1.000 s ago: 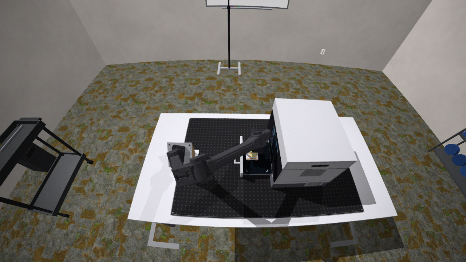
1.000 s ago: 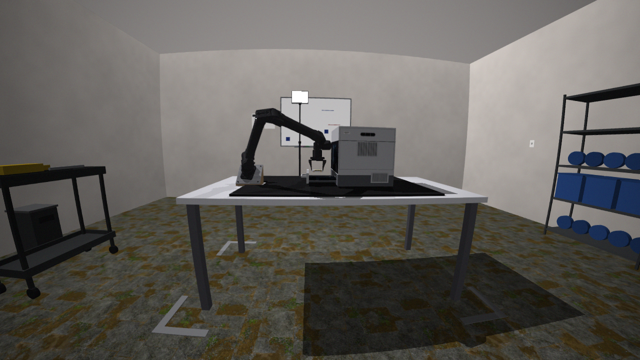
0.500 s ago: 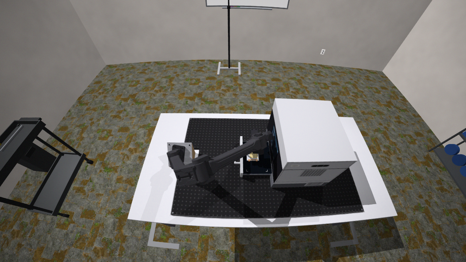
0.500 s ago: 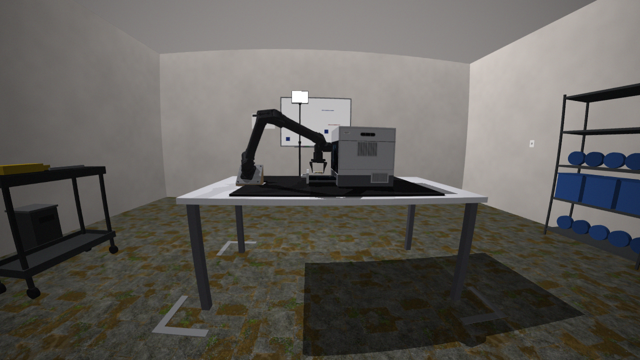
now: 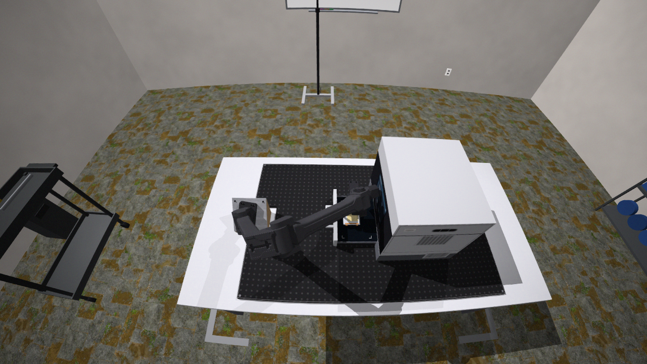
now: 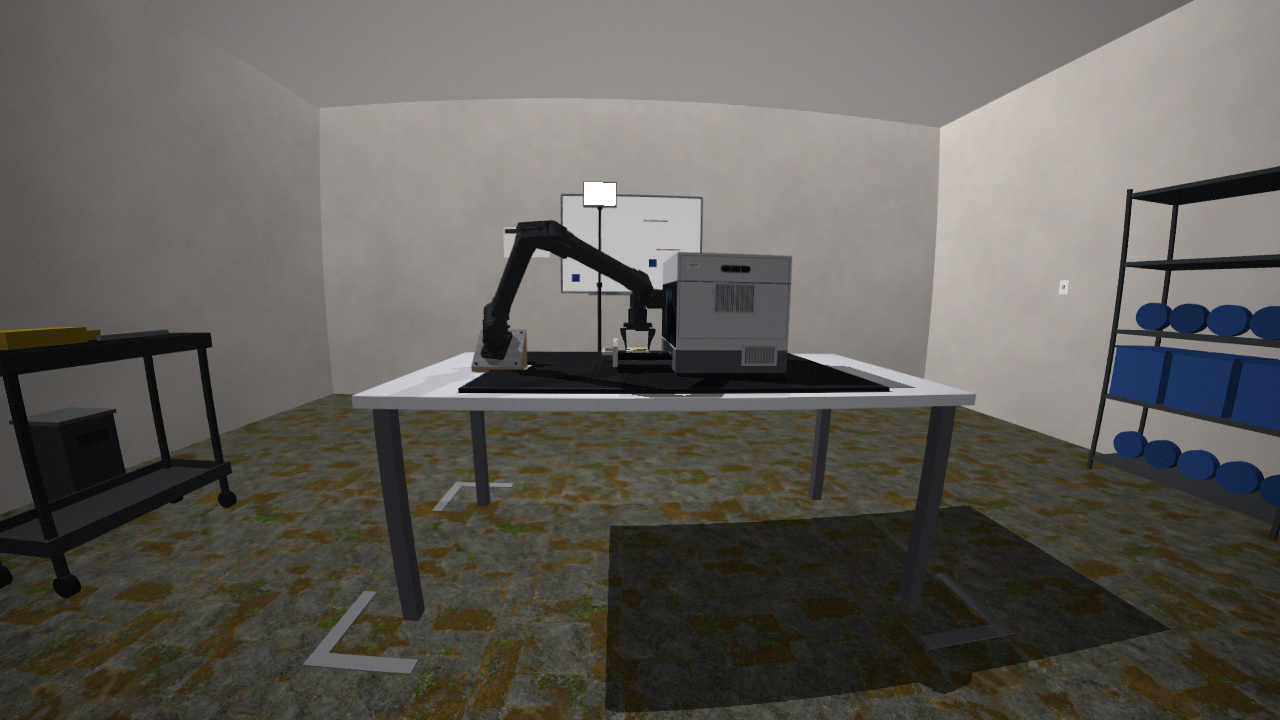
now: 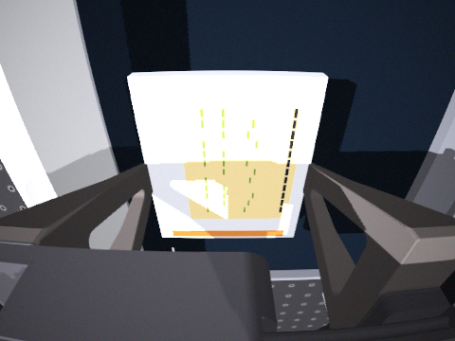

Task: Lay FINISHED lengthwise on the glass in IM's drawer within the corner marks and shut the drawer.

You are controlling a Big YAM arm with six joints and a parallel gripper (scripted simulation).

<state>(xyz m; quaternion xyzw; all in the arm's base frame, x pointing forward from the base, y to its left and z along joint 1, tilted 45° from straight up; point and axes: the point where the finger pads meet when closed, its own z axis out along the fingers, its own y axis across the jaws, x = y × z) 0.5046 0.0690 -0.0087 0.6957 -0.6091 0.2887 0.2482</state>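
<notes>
My gripper (image 7: 227,172) (image 5: 355,212) (image 6: 638,339) is shut on FINISHED (image 7: 227,127) (image 5: 352,220), a white cassette with a tan gel window, dashed lanes and an orange stripe at its near end. I grip it by its long sides. I hold it low over the dark glass (image 7: 284,19) (image 5: 362,233) of the open drawer of IM (image 5: 429,181) (image 6: 729,308), the white box imager. The drawer's white front panel (image 5: 334,221) sticks out on the left. I cannot tell whether the cassette touches the glass.
The arm base (image 5: 253,212) stands left on the black perforated mat (image 5: 293,276) on the white table (image 5: 203,253). A black cart (image 5: 54,226) is far left, a shelf with blue items (image 6: 1199,358) far right, and a whiteboard stand (image 5: 317,45) behind.
</notes>
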